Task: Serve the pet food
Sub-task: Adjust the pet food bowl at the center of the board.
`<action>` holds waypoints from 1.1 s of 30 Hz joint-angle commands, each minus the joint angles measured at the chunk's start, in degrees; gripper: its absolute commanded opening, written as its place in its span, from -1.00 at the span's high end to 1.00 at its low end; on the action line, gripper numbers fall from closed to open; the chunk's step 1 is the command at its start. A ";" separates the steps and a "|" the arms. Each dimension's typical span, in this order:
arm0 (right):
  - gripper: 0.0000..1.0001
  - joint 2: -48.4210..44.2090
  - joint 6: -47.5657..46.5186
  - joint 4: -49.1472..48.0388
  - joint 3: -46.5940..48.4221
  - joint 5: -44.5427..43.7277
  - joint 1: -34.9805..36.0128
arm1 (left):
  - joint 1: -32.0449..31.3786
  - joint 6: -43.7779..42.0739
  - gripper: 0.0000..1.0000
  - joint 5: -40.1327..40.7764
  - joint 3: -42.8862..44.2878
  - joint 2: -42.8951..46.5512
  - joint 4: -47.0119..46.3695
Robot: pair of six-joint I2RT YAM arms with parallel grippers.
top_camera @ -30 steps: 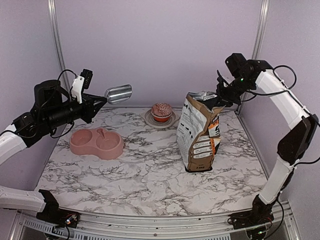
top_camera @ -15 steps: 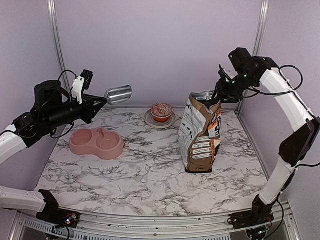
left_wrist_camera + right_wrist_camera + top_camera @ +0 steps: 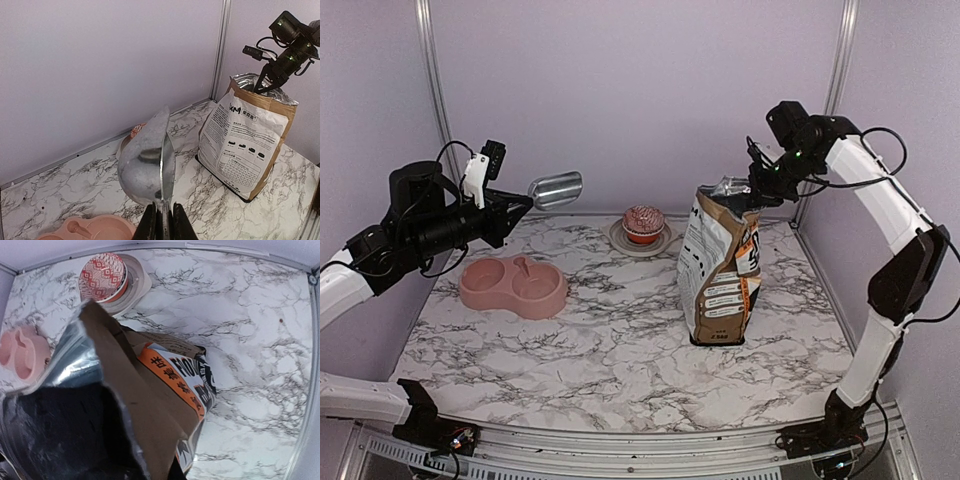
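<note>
Left tool (image 3: 162,226) pinches scoop (image 3: 147,162) handle, scoop in air; right tool (image 3: 758,186) at bag (image 3: 720,270) rim, can't tell if pinching.

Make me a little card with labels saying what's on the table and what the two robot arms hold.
Left pincer: shut on the handle of a metal scoop, held up in the air
Scoop: looks empty
Right pincer: at the open top of the paper bag; grip unclear
Pink double bowl: on the table, no food seen in it
Cupcake: on a small plate at the back
Pet food: none in view
</note>
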State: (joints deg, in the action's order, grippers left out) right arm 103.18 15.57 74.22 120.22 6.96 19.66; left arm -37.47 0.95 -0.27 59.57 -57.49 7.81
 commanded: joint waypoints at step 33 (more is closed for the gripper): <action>1.00 -0.40 -24.03 -18.54 12.09 -8.12 -6.40 | 0.10 -0.51 1.00 1.49 -0.69 -0.07 -0.42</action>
State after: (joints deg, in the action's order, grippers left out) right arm 105.89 -4.91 70.00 124.20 0.45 17.21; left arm -37.47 0.84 0.58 59.18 -57.65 8.03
